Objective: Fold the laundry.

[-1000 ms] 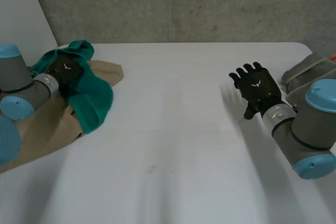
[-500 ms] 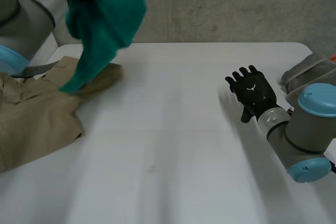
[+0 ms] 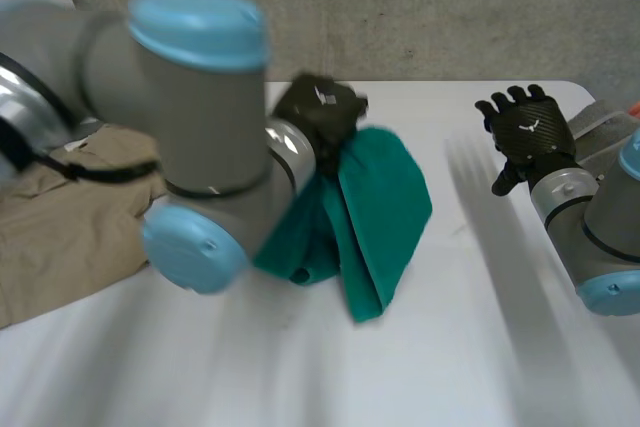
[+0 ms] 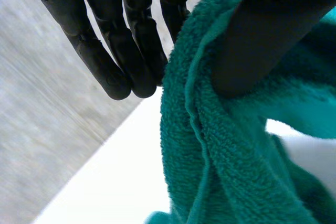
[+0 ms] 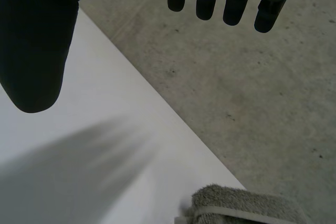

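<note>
Head view: left hand (image 3: 318, 112) pinches green terry towel (image 3: 375, 217), hanging bunched below it over the counter (image 3: 450, 347); right hand (image 3: 527, 132) spread, empty. Left wrist view: thumb clamps a towel fold. Looks soft, light, floppy; best held at corners. Right wrist view: fingers apart, holding nothing.

A lab-like test bench: white table (image 3: 470, 347) before bare concrete wall (image 3: 420, 7).
</note>
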`<move>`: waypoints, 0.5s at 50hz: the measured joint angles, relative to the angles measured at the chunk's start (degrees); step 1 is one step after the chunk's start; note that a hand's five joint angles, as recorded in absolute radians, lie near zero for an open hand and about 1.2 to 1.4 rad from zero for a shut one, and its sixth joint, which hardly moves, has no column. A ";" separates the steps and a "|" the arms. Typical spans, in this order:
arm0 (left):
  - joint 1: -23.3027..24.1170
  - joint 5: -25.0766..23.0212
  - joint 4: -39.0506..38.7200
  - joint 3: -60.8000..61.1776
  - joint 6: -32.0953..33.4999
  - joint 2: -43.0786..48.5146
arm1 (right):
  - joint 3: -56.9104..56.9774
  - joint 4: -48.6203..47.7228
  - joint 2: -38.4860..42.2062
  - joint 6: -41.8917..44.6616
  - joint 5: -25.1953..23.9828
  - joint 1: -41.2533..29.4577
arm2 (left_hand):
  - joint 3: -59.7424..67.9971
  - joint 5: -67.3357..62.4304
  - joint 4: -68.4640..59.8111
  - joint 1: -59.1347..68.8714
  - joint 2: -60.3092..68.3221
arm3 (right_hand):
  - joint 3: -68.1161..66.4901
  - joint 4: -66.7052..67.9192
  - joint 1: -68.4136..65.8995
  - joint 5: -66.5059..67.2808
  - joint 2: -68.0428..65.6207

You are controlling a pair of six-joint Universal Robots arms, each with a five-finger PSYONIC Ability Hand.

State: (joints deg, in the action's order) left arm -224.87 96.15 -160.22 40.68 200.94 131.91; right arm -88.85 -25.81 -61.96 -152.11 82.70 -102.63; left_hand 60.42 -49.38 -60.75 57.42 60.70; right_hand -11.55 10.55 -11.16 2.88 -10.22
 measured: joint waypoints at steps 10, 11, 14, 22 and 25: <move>1.13 1.98 2.04 0.04 -8.61 0.67 | 1.22 3.98 -0.72 -3.27 4.75 -1.48 | -47.79 46.40 48.57 -45.23 -48.11 | 0.00 0.00 0.00 0.01 0.00; 0.60 1.57 2.51 0.41 -8.85 -0.56 | 1.39 5.55 -1.19 -4.32 5.25 -1.94 | -48.35 46.53 49.30 -45.49 -48.91 | 0.00 0.00 0.00 0.01 0.00; -1.00 0.51 3.35 1.87 -9.02 -3.77 | 1.91 9.98 -2.30 -7.60 5.65 -2.88 | -48.35 46.53 49.30 -45.49 -48.95 | 0.00 0.00 0.00 0.00 0.00; -8.45 -3.43 1.62 11.22 -7.99 -13.76 | 4.34 28.74 -3.35 -26.59 -0.15 -6.10 | -48.35 46.53 49.30 -45.49 -48.95 | 0.00 0.00 0.00 0.00 0.00; -10.70 -5.12 -0.59 14.87 -7.24 -15.49 | 4.86 32.41 -1.83 -31.64 -2.56 -7.45 | -48.35 46.53 49.30 -45.49 -48.95 | 0.00 0.00 0.00 0.01 0.00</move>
State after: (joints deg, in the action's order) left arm -235.57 91.04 -160.81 55.54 193.70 116.42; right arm -83.99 6.60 -63.79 -183.75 80.14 -110.07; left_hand 12.08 -2.85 -11.44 11.93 11.76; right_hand -11.55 10.55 -11.16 2.89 -10.22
